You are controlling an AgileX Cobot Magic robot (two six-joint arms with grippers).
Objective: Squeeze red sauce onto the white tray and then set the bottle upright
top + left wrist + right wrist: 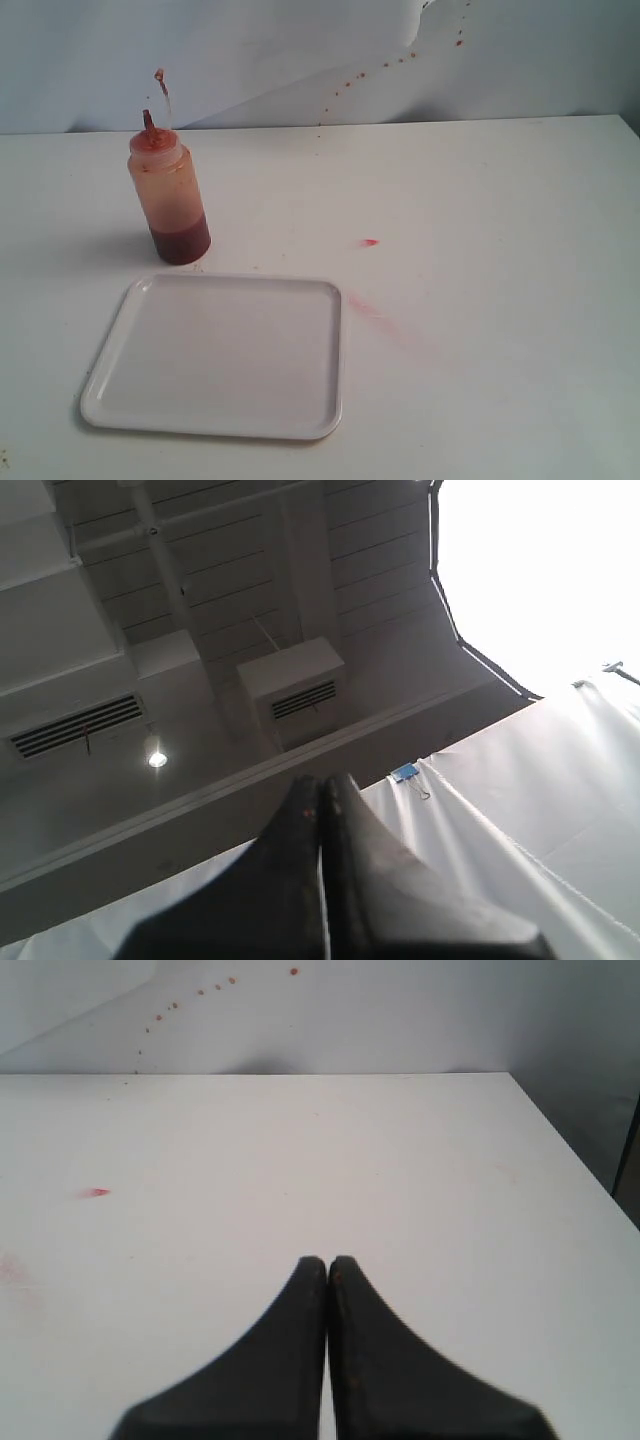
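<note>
**Operator:** State the condition of each gripper.

**Technician:** Only the wrist views show them. The left gripper (321, 785) has its fingers pressed together with nothing between them. It points upward at a ceiling vent (305, 698), a lamp (157, 760) and a blue clip (405, 772) on a white sheet. The right gripper (327, 1263) is likewise pressed together and empty, level above the table (420, 1160).

**Operator:** Locate the task items, nearest first.

**Technician:** Only the exterior view shows them. The white tray (220, 350) lies flat near the table's front edge, left of centre, its surface plain white. The bottle (170, 195) stands upright just behind the tray's far left corner, apart from the rim. The red sauce (180, 240) fills its bottom part. The cap (160, 76) sticks up above the nozzle on its tether.

**Operator:** What lies beyond the tray?

**Technician:** A pink smear (370, 310) sits just beside the tray's far right corner. Farther back is a red drop (370, 242), on the bare table. The right wrist view also shows this drop (97, 1192). Past the table's far edge hangs the backdrop (300, 60), marked with red specks (400, 58). Both of those views show the specks.
</note>
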